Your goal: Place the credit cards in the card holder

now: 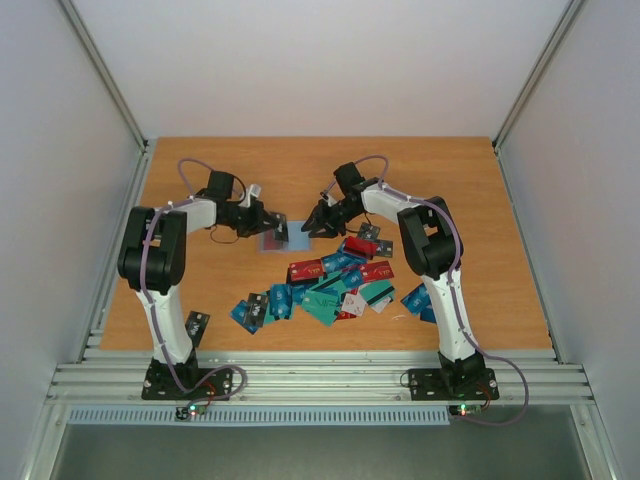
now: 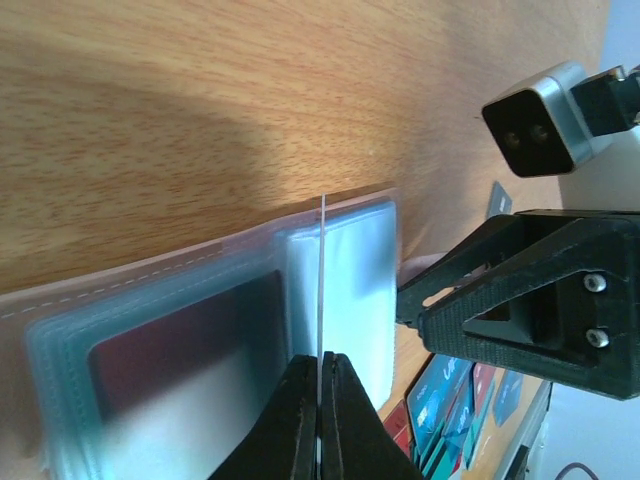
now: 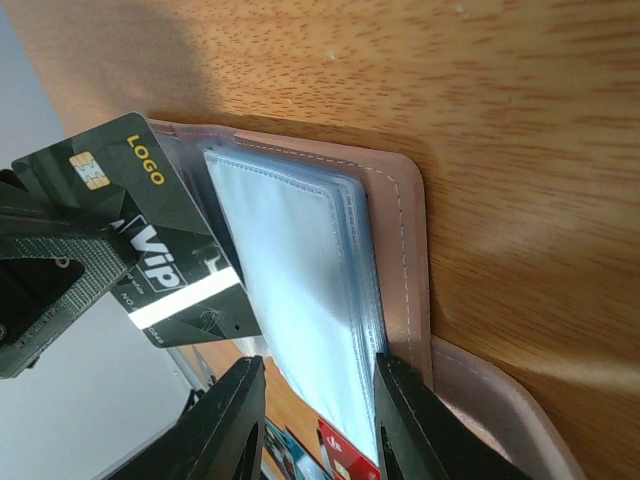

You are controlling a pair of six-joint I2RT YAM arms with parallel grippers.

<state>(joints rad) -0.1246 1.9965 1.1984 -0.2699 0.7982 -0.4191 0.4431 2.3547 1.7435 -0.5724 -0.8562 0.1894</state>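
From above, the card holder (image 1: pixel 275 241) lies open near the middle of the worktop (image 1: pixel 480 200), slightly nearer its far edge than its near one. The left gripper (image 1: pixel 268 222) is at its left side and the right gripper (image 1: pixel 318 226) at its right. The loose credit cards (image 1: pixel 325 285) are scattered between the holder and the near edge, mostly right of centre, and one dark card (image 1: pixel 197 325) lies apart near the near-left corner. In the left wrist view, the left gripper (image 2: pixel 320 365) is pinched tight on a black card (image 2: pixel 323 280), seen edge-on as a thin pale line standing over the holder's clear sleeves (image 2: pixel 345 270). The right gripper's tip (image 2: pixel 405 300) touches the sleeves' edge. In the right wrist view, the right gripper (image 3: pixel 318 368) has its jaws partly apart, straddling the edge of the sleeve stack (image 3: pixel 300 260). Whether they press on it cannot be told. The black card (image 3: pixel 160 240), with a chip and a white stripe, is tilted just beside the sleeves.
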